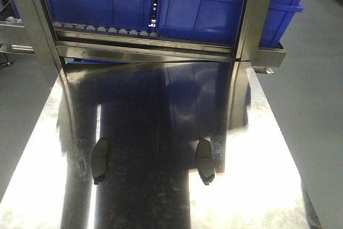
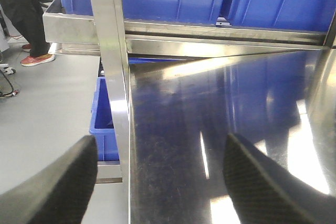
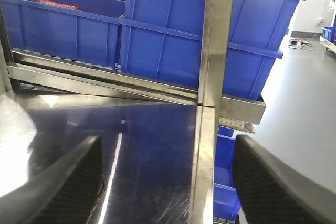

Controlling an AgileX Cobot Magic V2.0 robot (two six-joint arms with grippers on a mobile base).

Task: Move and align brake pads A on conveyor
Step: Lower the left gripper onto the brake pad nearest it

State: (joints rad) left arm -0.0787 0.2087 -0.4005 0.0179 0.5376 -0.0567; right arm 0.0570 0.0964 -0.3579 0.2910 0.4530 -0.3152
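1. The mirror-bright steel surface (image 1: 257, 186) fills most of the front view and reflects the blue shapes and frame above it.
2. Both brake pads A in view lie flat on this surface. From the middle of the front view, the first brake pad (image 1: 100, 160) is at about seven o'clock and the second brake pad (image 1: 204, 160) at about five o'clock.
3. The two pads are level with each other and well apart, with bare steel between them. Each has its long axis running roughly twelve to six.
4. Both pads are dark grey, and a groove crosses the middle of each.
5. At twelve o'clock a roller rack (image 1: 107, 29) carries two blue bins. The bin at eleven o'clock (image 1: 102, 1) holds something red, and the bin at one o'clock (image 1: 225, 4) sits just beside it.
6. The left pincer (image 2: 160, 150) is released — its textured black fingers (image 2: 58, 187) are spread wide with nothing between them. Ahead of it are the edge of the surface and a steel post (image 2: 110, 51).
7. In the same view, a lower blue bin (image 2: 105, 124) is at nine o'clock. At ten o'clock a person (image 2: 21, 9) in dark clothes and red shoes stands on the grey floor.
8. The right pincer (image 3: 168, 148) is also released — its fingers (image 3: 278, 182) are wide apart and hold nothing. It hangs over the surface's edge, with another steel post (image 3: 218, 35) at twelve o'clock.
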